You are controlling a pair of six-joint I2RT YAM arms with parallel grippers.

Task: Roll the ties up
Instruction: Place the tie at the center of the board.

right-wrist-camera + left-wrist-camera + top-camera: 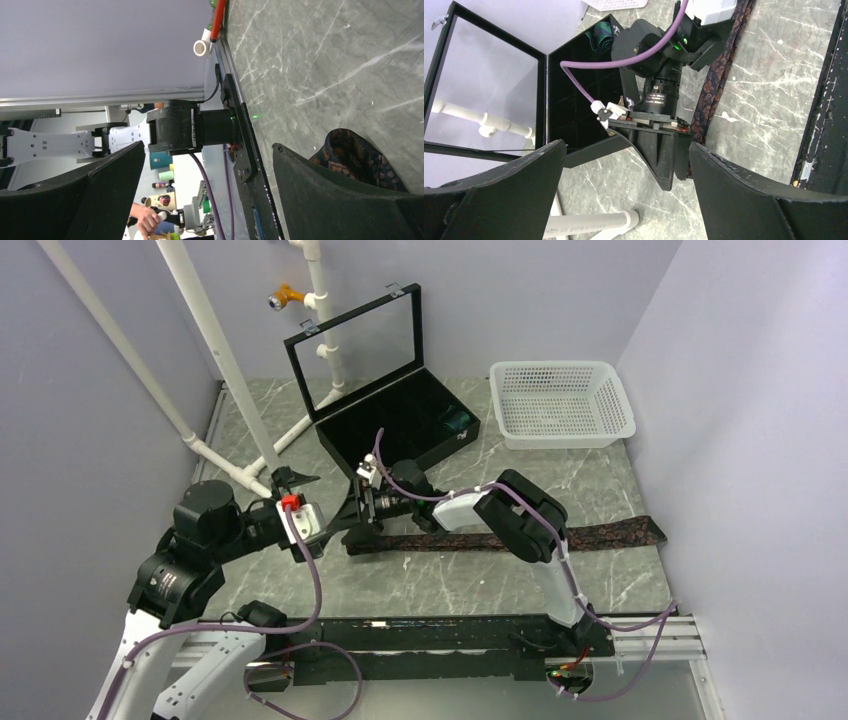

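The dark brown-maroon patterned fabric necktie (600, 533) lies flat and nearly straight across the middle of the top view, running from centre to the right edge of the table. Its left end sits at the right gripper (207, 147), whose jaws stand wide apart and hold nothing. In the right wrist view that end bulges up just beside one finger. The left gripper (626, 150) faces it from the left, equally wide open and empty.

We judge the step to be starting the roll at this end. We would bring both fingers of the right gripper squarely around the tip, close firmly, and wind with slow wrist turns. The left gripper could press the strip so that it feeds straight. Soft fabric may slip or skew, so we would keep the edges aligned from the first turn.

What looks like a rolled teal tie (458, 420) sits in the open black glass-lidded case (400, 425) at upper centre. A white plastic mesh basket (560, 367) stands at upper right. The grey marble-veined tabletop (450, 585) is enclosed by pale lilac walls (740, 390). White plastic pipes (215, 350) cross the upper left.
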